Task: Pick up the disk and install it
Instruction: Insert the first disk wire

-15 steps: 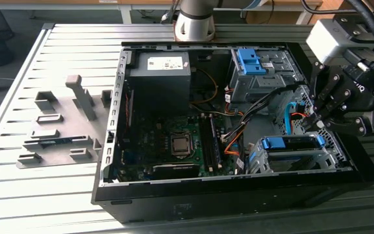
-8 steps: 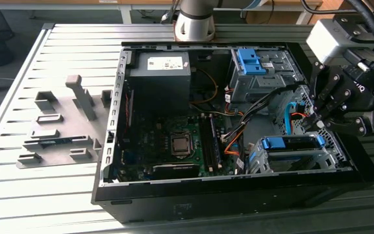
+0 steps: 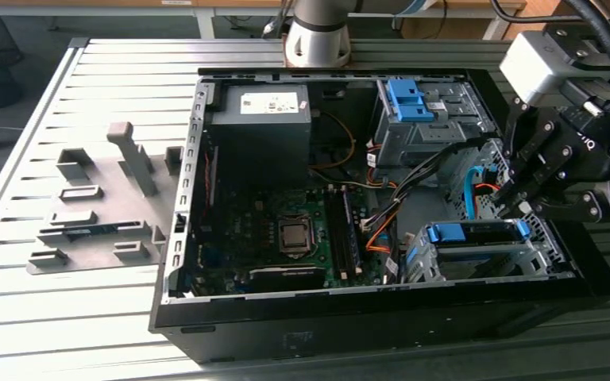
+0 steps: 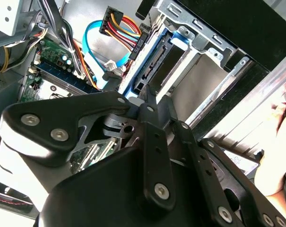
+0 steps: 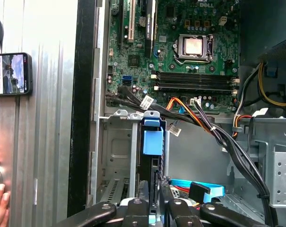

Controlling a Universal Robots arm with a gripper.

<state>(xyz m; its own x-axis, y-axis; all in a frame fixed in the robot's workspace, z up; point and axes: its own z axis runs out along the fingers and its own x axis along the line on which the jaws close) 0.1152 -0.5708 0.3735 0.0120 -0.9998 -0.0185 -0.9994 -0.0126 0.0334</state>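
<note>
The disk is seated in the drive cage; the gripper is closed narrow, but empty. Judged rigid, fairly heavy, shock-sensitive: to be held by side rails, approx. mid-length

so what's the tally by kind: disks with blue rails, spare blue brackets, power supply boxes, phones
disk with blue rails: 1
blue bracket: 1
power supply box: 1
phone: 1
total: 4
</note>
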